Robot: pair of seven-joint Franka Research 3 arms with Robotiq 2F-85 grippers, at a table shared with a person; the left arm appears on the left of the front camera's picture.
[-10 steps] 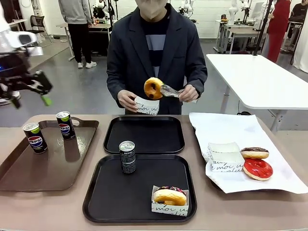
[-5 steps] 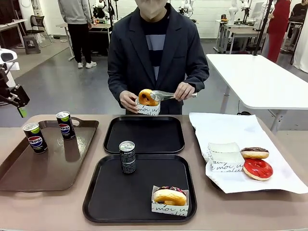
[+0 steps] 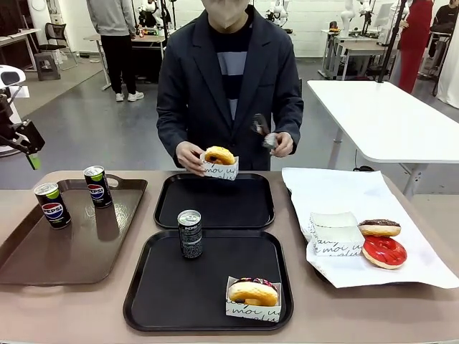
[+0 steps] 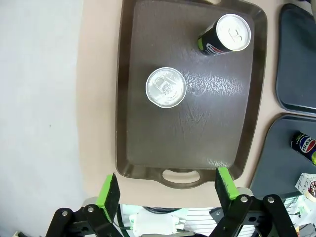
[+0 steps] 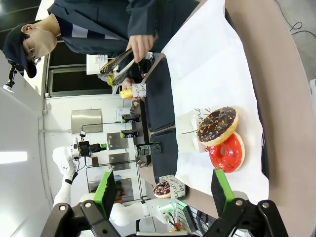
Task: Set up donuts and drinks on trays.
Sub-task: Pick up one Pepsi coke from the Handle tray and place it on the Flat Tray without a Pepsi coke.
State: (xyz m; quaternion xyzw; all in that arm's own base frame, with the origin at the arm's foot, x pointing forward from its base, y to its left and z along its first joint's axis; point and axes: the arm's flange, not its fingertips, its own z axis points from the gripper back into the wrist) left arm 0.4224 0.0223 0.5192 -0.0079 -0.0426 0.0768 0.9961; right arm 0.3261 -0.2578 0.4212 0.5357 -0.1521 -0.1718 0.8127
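Brown tray first, since it was the biggest thing going: smooth, glossy, rectangular with cut-out handles, and the Pepsi cans stood upright on its far left part, near each other but not touching. Next down were the near black tray and the far black tray, both rectangular, round-cornered and raised at the rim, in stiff-looking plastic. The near one carried a dark can at its far left and a sleeved donut by its near right rim. The far one had nothing on it, though the person's hand held a second sleeved donut just over its far rim. The white paper sheet on the right looked thin and crinkly, with a chocolate donut right against a red-iced donut on it. My guess on handling: the cans looked rigid, light and slick, and tall enough to tip, so I'd have pinched across mid-body. The donuts looked soft with icing that would smear, so the paper sleeve was the place to grab, gently. The left gripper hung above the brown tray, fingers spread wide with nothing between them. The right gripper looked across the paper sheet, equally spread and empty.
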